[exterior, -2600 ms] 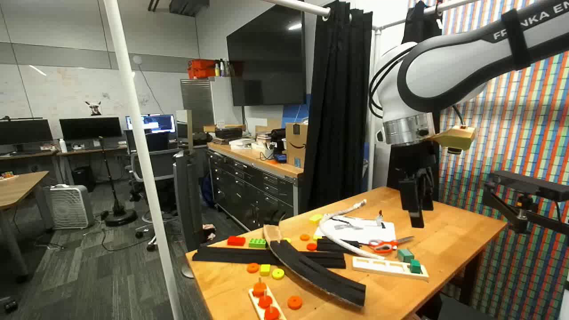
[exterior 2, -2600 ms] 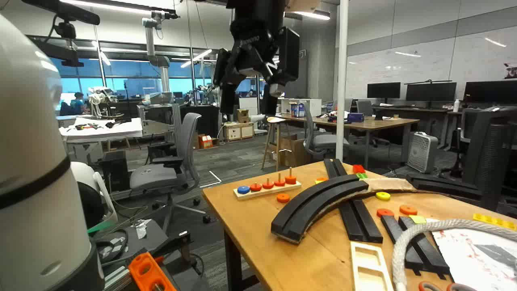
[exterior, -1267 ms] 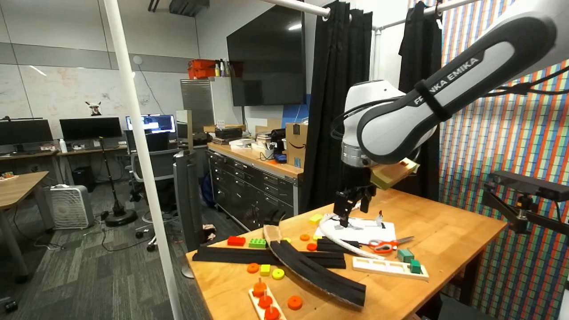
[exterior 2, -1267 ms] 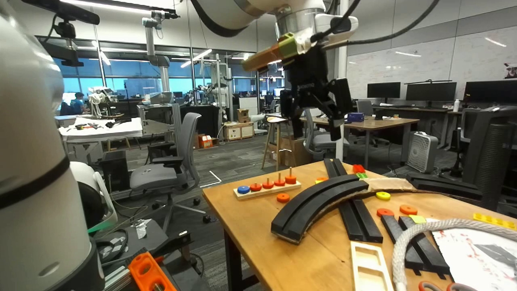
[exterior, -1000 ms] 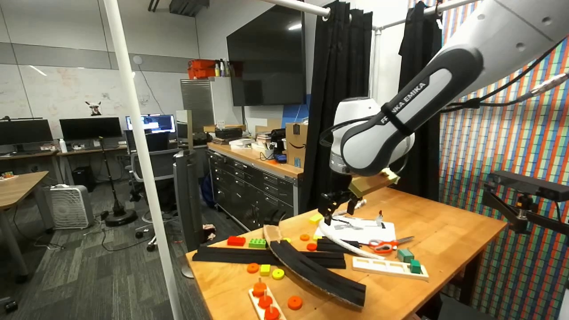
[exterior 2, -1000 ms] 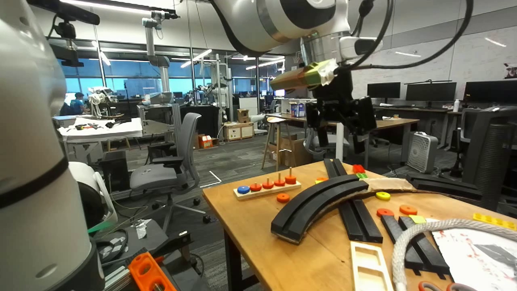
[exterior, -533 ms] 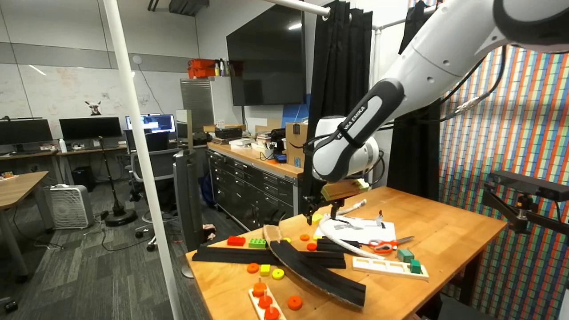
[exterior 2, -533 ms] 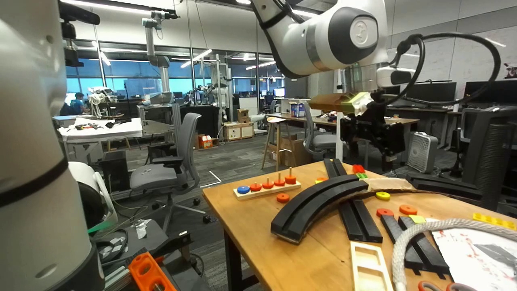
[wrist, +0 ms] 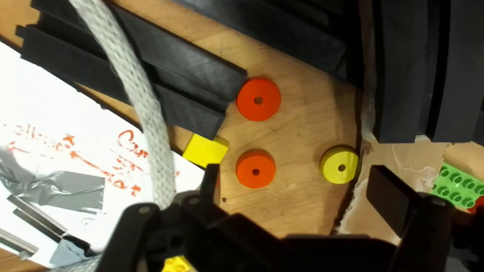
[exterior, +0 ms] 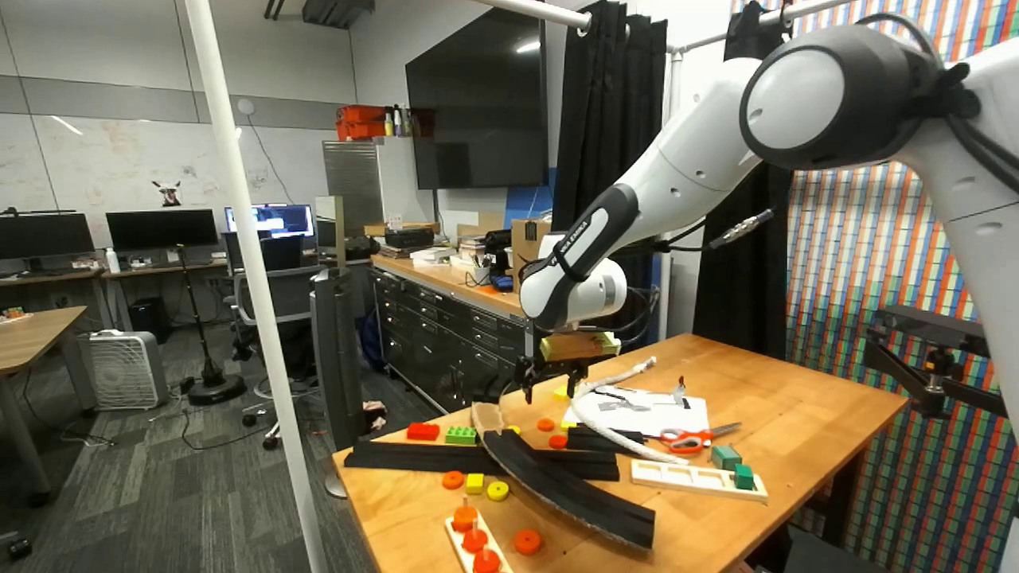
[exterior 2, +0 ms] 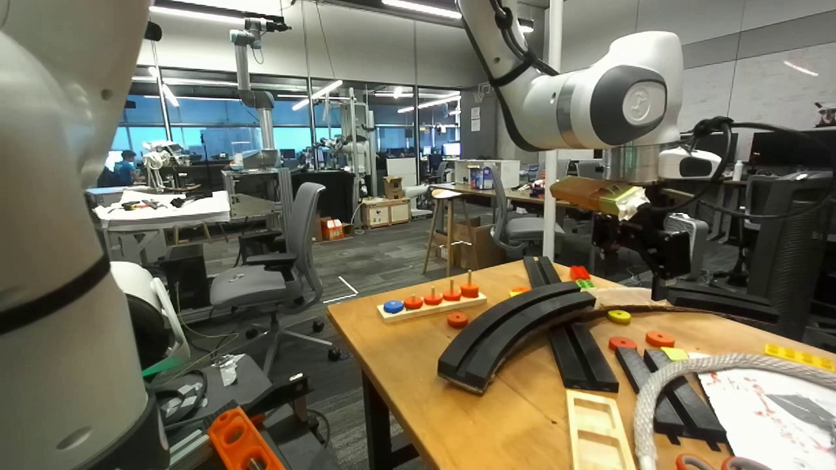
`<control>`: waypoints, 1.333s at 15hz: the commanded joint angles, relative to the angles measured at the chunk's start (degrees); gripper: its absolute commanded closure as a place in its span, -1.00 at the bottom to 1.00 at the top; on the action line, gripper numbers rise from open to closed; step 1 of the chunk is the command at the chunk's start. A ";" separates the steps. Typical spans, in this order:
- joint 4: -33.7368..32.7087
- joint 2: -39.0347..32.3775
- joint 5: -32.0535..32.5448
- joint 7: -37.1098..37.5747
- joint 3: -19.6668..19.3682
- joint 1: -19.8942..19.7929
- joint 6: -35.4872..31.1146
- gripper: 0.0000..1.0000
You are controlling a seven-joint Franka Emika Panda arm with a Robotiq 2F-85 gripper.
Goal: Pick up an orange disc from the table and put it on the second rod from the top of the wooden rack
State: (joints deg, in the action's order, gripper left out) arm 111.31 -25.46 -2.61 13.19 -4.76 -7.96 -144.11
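My claw (wrist: 293, 169) hangs above the bench (exterior 2: 418, 352) with its jaws spread wide and nothing gripped; I read that spread as room to straddle an orange disc (wrist: 255, 162), which in the wrist view lies flat, just beside a yellow block (wrist: 206, 150) but with bare wood around most of it. Farther from the claw, a redder orange disc (wrist: 258, 88) looks to touch the end of a grooved black track (wrist: 189, 60), which would crowd a finger there, so I judge the other the easier pick, though nothing tells me which is meant. A yellow disc (wrist: 334, 162) sits to their right, and a finger could clip it if I come down off-centre. To the left, a rope (wrist: 140, 87) runs over that track and the white paper (wrist: 26, 87), why I cannot say. In an exterior view, a curved black track (exterior 2: 504, 331) lies across a straight black track (exterior 2: 569, 359), between those discs and the wooden peg rack (exterior 2: 424, 311), so I would carry high. At left, that rack holds its rods (exterior 2: 469, 277) upright, which suits discs lowered hole-first. It already bears a blue disc (exterior 2: 393, 305) and four red-orange discs (exterior 2: 469, 291), so I expect mine to stack above one; which end counts as top I cannot tell. Another loose orange disc (exterior 2: 457, 321) lies near the rack, a further candidate.
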 commanded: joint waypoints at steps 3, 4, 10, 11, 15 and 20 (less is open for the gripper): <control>-14.48 -10.60 -3.72 -2.59 0.03 -1.52 7.47 -1.00; -16.18 -11.93 -3.86 -2.66 0.03 -1.75 8.41 -1.00; -24.66 -18.81 -5.16 -4.09 0.63 -3.47 12.64 -1.00; -25.90 -19.85 -5.54 -4.68 0.92 -3.81 13.25 -1.00; -29.44 -22.88 -6.85 -6.77 1.85 -4.86 14.76 -1.00; -31.76 -24.61 -7.27 -7.73 2.06 -5.30 15.86 -1.00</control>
State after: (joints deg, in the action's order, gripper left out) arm 83.45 -48.38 -8.27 7.21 -3.35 -12.36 -130.59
